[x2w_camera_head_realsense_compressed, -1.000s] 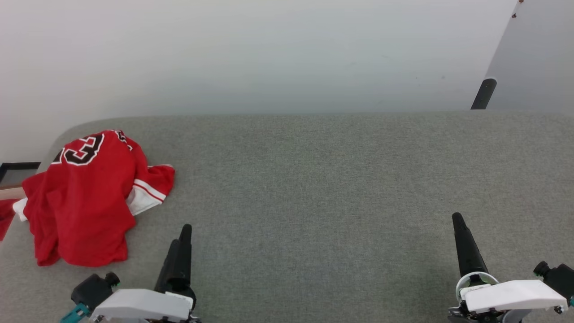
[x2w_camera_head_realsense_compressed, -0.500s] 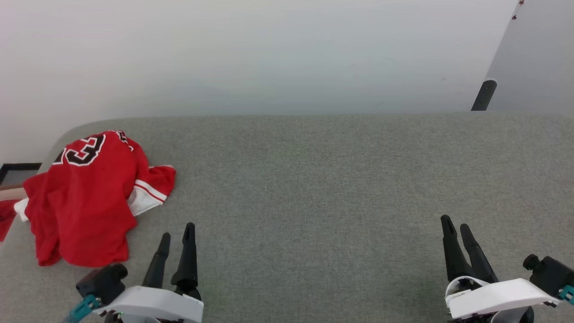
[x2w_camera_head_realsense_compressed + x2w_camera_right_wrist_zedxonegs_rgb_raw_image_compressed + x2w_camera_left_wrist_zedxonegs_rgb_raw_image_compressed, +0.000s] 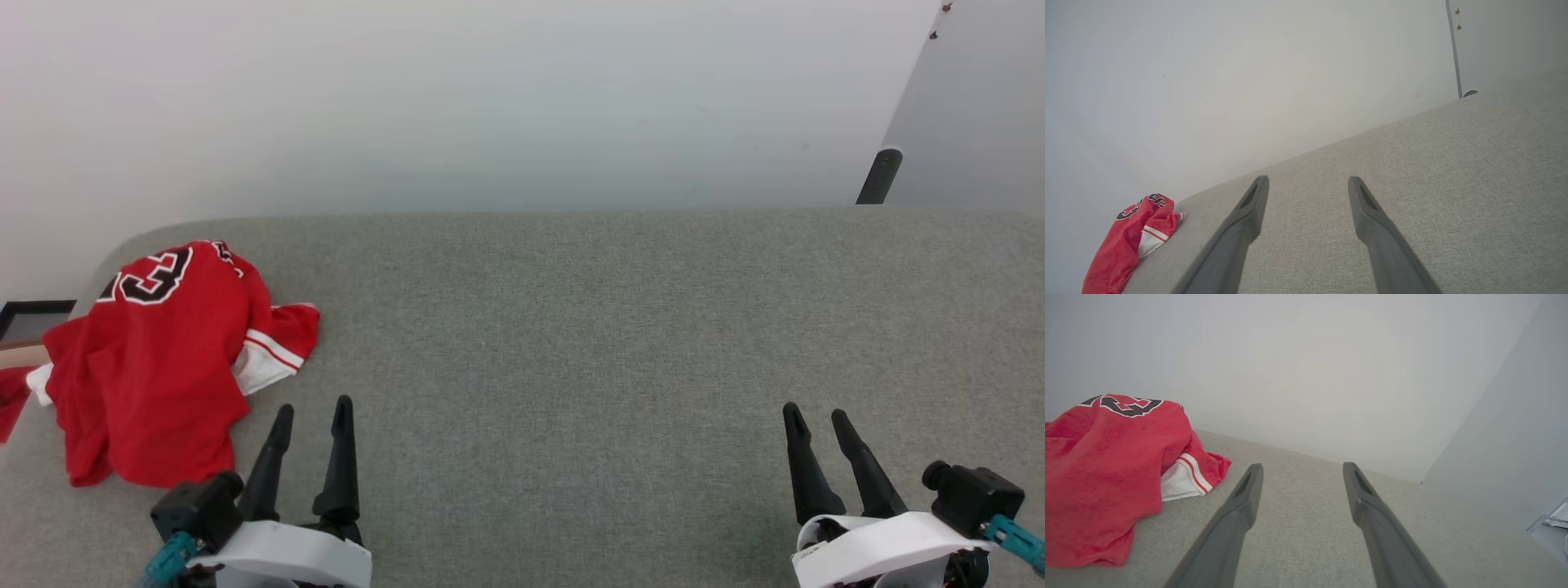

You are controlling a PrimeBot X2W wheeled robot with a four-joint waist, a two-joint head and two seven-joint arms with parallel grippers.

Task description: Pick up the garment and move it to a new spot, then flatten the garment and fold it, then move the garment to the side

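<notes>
The garment (image 3: 155, 359), a red jersey with a white striped sleeve and black white-outlined numerals, lies crumpled in a heap at the far left of the grey fabric surface (image 3: 571, 327). It also shows at the left of the left wrist view, garment (image 3: 1106, 469), and small at the lower left of the right wrist view, garment (image 3: 1126, 241). My left gripper (image 3: 314, 410) stands open just right of the heap's near corner, holding nothing. My right gripper (image 3: 816, 415) is open far to the right over bare fabric.
A pale wall (image 3: 490, 98) runs behind the surface. A dark post (image 3: 879, 175) stands at the back right beside a grey panel. The surface's rounded left corner (image 3: 106, 253) is behind the heap, with a dark frame (image 3: 33, 314) and a bit of red cloth (image 3: 10, 400) beyond the edge.
Both grippers have turned so that their two fingers now show side by side and spread. Both shifted slightly; the right moved left. The garment has not moved.
</notes>
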